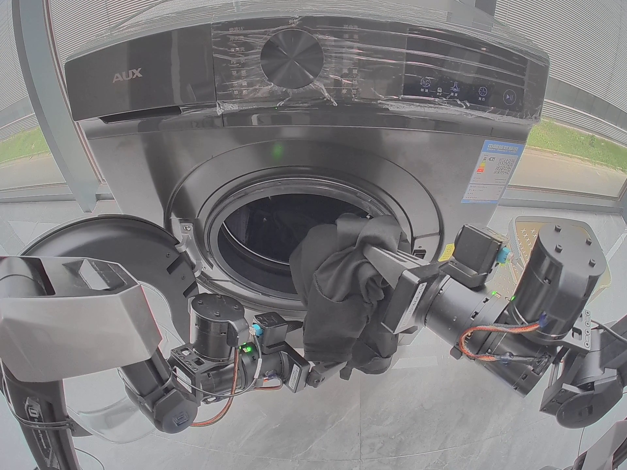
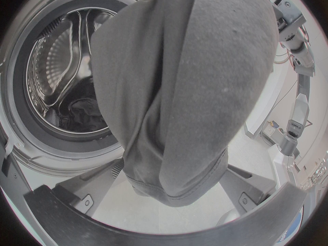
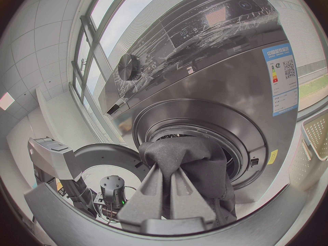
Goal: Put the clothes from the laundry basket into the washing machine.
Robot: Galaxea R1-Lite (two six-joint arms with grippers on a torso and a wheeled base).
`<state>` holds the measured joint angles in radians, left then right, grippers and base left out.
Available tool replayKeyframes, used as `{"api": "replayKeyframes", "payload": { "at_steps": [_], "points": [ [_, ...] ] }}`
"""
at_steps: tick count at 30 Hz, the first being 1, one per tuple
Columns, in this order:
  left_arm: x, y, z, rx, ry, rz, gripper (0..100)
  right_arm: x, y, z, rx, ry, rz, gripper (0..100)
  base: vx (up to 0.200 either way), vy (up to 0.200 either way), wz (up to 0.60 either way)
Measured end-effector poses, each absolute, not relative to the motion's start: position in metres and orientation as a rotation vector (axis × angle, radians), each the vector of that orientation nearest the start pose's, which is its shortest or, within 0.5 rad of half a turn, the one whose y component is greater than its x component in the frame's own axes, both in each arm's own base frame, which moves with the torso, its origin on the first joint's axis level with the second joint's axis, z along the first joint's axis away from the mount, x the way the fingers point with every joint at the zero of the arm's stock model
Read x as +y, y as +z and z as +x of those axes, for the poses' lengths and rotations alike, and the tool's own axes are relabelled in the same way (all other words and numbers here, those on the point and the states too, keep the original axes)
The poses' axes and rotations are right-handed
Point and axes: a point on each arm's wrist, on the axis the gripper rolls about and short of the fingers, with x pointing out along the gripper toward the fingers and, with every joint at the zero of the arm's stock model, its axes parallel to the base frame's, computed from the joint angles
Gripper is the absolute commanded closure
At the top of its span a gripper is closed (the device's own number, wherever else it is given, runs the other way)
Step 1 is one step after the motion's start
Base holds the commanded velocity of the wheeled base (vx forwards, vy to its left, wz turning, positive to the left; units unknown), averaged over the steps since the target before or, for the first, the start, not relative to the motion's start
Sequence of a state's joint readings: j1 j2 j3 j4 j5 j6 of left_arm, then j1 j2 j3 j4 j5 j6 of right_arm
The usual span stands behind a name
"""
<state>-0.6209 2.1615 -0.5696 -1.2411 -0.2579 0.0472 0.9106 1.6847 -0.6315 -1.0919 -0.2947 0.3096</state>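
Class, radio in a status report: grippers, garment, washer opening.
Right gripper shut on dark garment at the drum mouth. Left gripper open around its hanging hem. Door swung aside, off the path.

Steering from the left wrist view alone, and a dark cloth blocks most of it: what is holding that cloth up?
Observer: The right gripper is shut on the dark garment, pinching its top fold at the drum opening.
Operator: Is the door out of the way?
Observer: Yes, the door is swung wide open on the robot's left.
Operator: And the basket?
Observer: The laundry basket stands beside the washing machine, on the robot's right.
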Motion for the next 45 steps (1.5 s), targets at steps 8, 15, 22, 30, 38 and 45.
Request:
{"api": "replayKeyframes", "payload": {
  "at_steps": [8,15,22,30,38,45],
  "points": [
    [-0.201,0.041,0.272,0.264,-0.850,0.087,100,0.223,0.186,0.181,0.067,0.617,0.319,100,0.000,0.000,0.00],
    [-0.200,0.041,0.269,0.238,-0.849,0.082,100,0.222,0.185,0.182,0.071,0.612,0.317,100,0.000,0.000,0.00],
    [-0.194,0.044,0.258,0.194,-0.855,0.074,100,0.219,0.181,0.186,0.087,0.591,0.299,100,0.000,0.000,0.00],
    [-0.181,0.054,0.237,0.175,-0.851,0.073,100,0.200,0.151,0.188,0.189,0.603,0.225,0,0.000,0.000,0.00],
    [-0.175,0.082,0.226,0.099,-0.854,0.035,100,0.186,0.137,0.194,0.243,0.558,0.194,0,0.000,0.000,0.00],
    [-0.174,0.091,0.224,0.068,-0.855,0.025,100,0.174,0.117,0.188,0.335,0.540,0.105,0,0.000,0.000,0.00]
  ]
}}
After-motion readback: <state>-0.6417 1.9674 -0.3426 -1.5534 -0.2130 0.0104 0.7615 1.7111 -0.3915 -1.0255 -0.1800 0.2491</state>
